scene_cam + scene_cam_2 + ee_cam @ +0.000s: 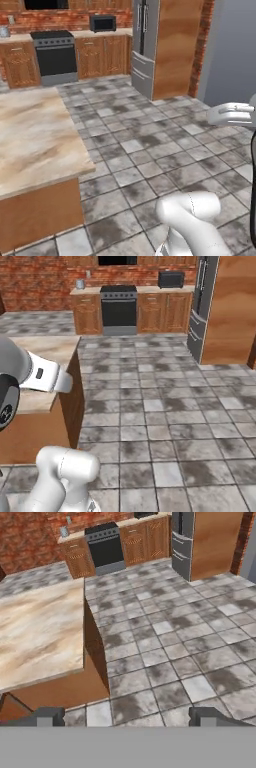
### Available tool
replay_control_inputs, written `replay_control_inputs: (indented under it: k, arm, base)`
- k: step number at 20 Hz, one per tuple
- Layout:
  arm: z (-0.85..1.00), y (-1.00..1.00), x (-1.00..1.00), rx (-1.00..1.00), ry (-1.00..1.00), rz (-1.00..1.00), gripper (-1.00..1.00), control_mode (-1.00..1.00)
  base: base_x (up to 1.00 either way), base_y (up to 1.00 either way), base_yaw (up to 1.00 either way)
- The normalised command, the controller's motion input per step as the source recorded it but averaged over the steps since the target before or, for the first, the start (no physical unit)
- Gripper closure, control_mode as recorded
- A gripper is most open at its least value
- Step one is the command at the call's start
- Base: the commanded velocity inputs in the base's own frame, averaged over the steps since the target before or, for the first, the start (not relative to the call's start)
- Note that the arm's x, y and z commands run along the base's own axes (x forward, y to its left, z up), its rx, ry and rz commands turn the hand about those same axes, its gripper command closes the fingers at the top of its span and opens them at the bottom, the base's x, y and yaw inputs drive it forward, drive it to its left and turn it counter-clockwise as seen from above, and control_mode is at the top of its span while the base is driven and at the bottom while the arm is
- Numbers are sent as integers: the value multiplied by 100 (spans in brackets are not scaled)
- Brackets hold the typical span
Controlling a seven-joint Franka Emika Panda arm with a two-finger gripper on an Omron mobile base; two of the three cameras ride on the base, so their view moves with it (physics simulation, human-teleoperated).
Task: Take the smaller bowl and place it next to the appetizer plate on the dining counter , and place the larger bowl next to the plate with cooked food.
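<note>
Fingers stand spread wide at the bottom of the hand view, two dark tips far apart with nothing between them, holding nothing. Below and ahead of them lies grey tiled floor. To their left, near and slightly ahead, sits the corner of the dining counter, a desk with a beige, brown-veined marble top and a wooden base; no bowl or plate can be seen on the part in sight. Far ahead of the fingers, against a brick wall, stand a black oven among wooden cabinets and a steel fridge beside a tall wooden panel. In the left base view the white arm rises bent from the lower right, its hand held high, pointing out over the floor.
</note>
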Motion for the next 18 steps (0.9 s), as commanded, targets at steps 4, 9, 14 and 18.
replay_control_inputs:
  k: [4, 9, 14, 18]
  arm:
    - [0, 0, 0, 0, 0, 0, -100, 100]
    - [0, 0, 0, 0, 0, 0, -100, 100]
    - [0, 0, 0, 0, 0, 0, -100, 100]
    - [0, 0, 0, 0, 0, 0, -100, 100]
  base:
    - [87, -97, -2]
    - [100, -55, 0]
    - [100, -29, 4]
    - [100, -9, 5]
